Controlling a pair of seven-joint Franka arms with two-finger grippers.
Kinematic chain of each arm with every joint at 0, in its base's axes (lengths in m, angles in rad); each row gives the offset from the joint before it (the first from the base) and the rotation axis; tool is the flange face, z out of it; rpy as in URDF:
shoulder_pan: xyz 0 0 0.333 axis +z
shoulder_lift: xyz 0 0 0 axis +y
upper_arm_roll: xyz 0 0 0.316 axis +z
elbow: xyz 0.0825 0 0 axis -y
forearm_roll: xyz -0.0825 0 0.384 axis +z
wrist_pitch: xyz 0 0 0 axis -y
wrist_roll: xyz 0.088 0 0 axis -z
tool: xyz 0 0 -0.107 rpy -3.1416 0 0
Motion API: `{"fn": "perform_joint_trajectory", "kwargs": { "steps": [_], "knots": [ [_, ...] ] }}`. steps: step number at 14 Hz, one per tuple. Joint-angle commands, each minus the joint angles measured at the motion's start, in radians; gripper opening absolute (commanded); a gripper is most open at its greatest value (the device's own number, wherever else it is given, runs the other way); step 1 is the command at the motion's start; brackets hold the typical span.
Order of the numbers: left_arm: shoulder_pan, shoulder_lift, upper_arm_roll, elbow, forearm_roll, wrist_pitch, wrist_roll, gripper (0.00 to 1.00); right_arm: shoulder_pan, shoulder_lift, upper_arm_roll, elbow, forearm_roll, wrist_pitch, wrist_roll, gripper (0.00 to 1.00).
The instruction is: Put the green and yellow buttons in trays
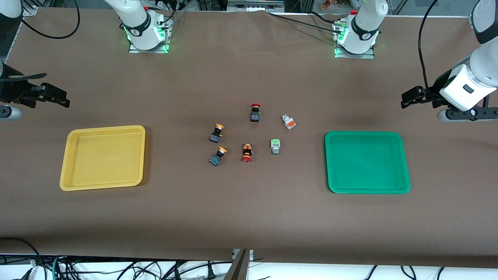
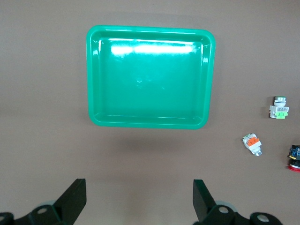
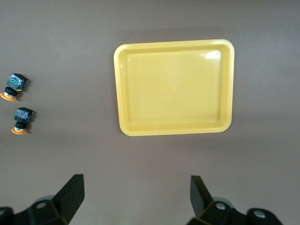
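Note:
Two orange-yellow capped buttons lie mid-table, seen also in the right wrist view. Toward the left arm's end lie a white-grey orange-tipped button and a green-tipped one. The yellow tray sits empty toward the right arm's end. The green tray sits empty toward the left arm's end. My left gripper hangs open in the air beside the green tray. My right gripper hangs open beside the yellow tray. Both hold nothing.
Two red-capped black switches lie among the buttons, one farther from the front camera, one between the yellow-capped pair and the green-tipped button. The brown table cover runs to all edges.

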Motion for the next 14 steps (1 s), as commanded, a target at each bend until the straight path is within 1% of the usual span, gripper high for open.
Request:
{"fn": "perform_joint_trajectory", "kwargs": {
  "steps": [1,4,7,10,11,12,13,14],
  "knots": [
    [0.002,0.005,-0.002,0.011,0.013,0.000,0.009,1.00,0.003,0.005,0.002,0.011,0.008,0.005,0.007,1.00],
    [0.002,0.007,-0.002,0.011,0.013,0.002,0.009,1.00,0.003,0.013,0.002,0.008,0.008,0.022,0.007,1.00],
    [-0.003,0.008,-0.004,0.011,0.013,0.002,0.005,1.00,0.005,0.048,0.004,0.009,0.010,0.034,0.007,1.00],
    [-0.003,0.010,-0.004,0.013,0.015,0.002,0.001,1.00,0.011,0.105,0.007,0.012,0.025,0.036,-0.005,1.00],
    [-0.003,0.008,-0.004,0.013,0.013,0.002,0.000,1.00,0.021,0.106,0.007,0.011,0.027,0.039,-0.004,1.00],
    [-0.003,0.008,-0.004,0.011,0.012,0.002,0.000,1.00,0.043,0.132,0.007,0.012,0.028,0.059,0.010,1.00],
    [-0.005,0.008,-0.004,0.011,0.012,0.002,-0.002,1.00,0.066,0.172,0.007,0.011,0.042,0.106,0.024,1.00],
    [-0.005,0.008,-0.004,0.011,0.012,0.002,-0.003,1.00,0.102,0.200,0.007,0.008,0.057,0.150,0.083,1.00]
  ]
}}
